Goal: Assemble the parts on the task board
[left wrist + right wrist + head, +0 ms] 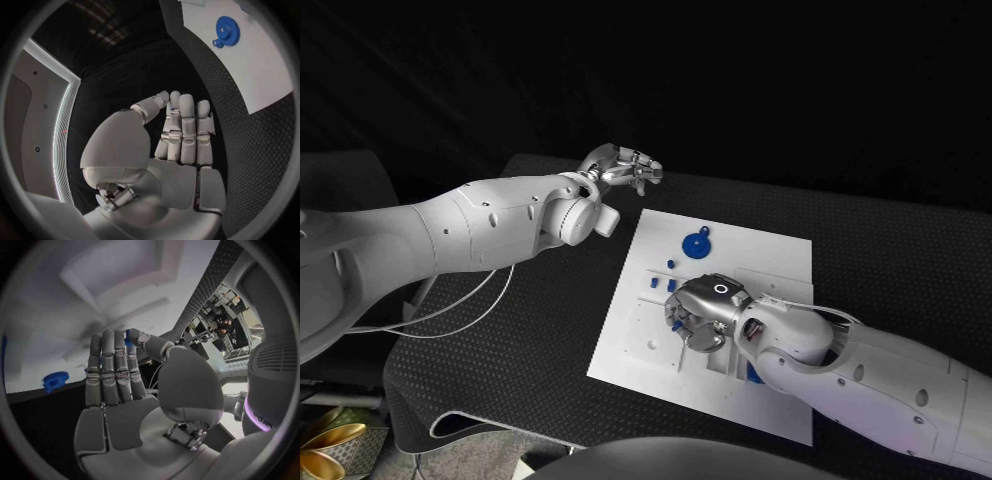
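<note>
the blue gear [695, 243] sits at the task board's [776, 250] far end, small blue parts [671, 286] mid-board; assembly looks barely begun. right robot hand [708, 312] hovers over them, thumb meeting fingertips, possibly pinching something blue; left robot hand [625, 167] empty off-board, fingers together.

Gear [694, 244] on task board [776, 250]
</note>
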